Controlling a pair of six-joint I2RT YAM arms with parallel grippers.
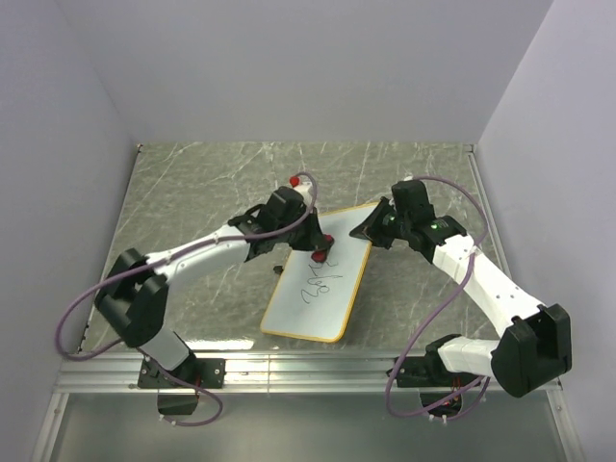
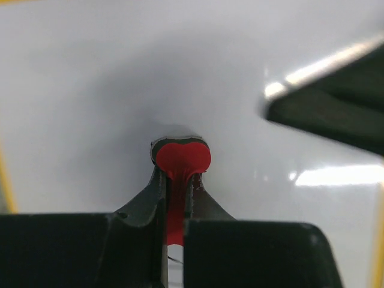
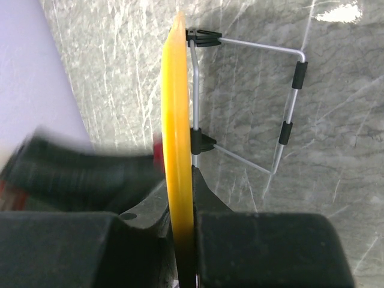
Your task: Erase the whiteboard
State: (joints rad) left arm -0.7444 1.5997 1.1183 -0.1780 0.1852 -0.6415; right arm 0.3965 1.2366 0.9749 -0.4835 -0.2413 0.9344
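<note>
The whiteboard [image 1: 322, 287] is white with a yellow-orange rim and leans tilted on the marble table. Dark scribbles [image 1: 322, 281] mark its upper middle. My left gripper [image 1: 320, 243] is shut on the small red eraser [image 2: 179, 159] and presses it against the board's white face [image 2: 120, 90] near its top. My right gripper [image 1: 371, 229] is shut on the board's yellow rim [image 3: 178, 132] at the top right corner. In the right wrist view the board is edge-on, with its wire stand [image 3: 288, 114] behind it.
The grey marble table [image 1: 192, 192] is walled by pale panels at left, back and right. A metal rail [image 1: 308, 371] runs along the near edge by the arm bases. My left arm shows as a dark blur in the right wrist view [image 3: 84, 168].
</note>
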